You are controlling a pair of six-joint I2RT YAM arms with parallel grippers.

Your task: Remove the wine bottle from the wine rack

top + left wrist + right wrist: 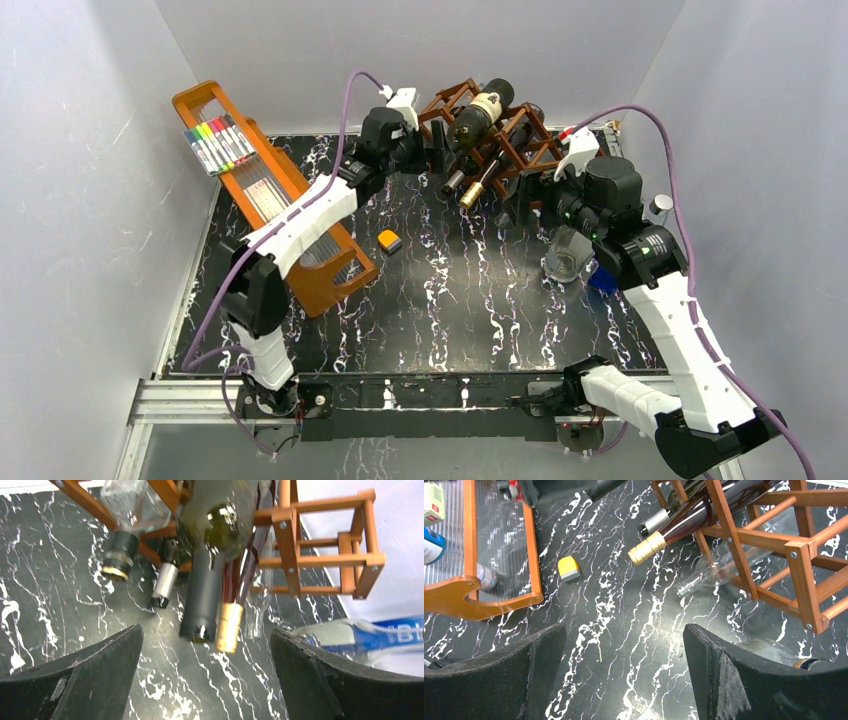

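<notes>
The reddish-brown wooden wine rack (520, 135) stands at the back of the table, and also shows in the left wrist view (350, 555) and the right wrist view (794, 555). Several bottles lie in it, necks toward me. A dark bottle with a cream label (480, 112) has a black capsule (202, 600). Beside it are a gold-foil bottle (472, 196) (229, 627) (646, 547) and a silver-capped one (162, 585). My left gripper (437, 150) (207, 680) is open and empty just short of the bottle necks. My right gripper (522, 203) (624, 675) is open and empty, raised by the rack's front right.
An orange tray (262, 195) with coloured markers (220, 145) leans at the left. A small yellow block (389, 240) (569, 569) lies mid-table. A clear glass bottle (568, 258) and a blue item (603, 278) lie under the right arm. White walls enclose the table.
</notes>
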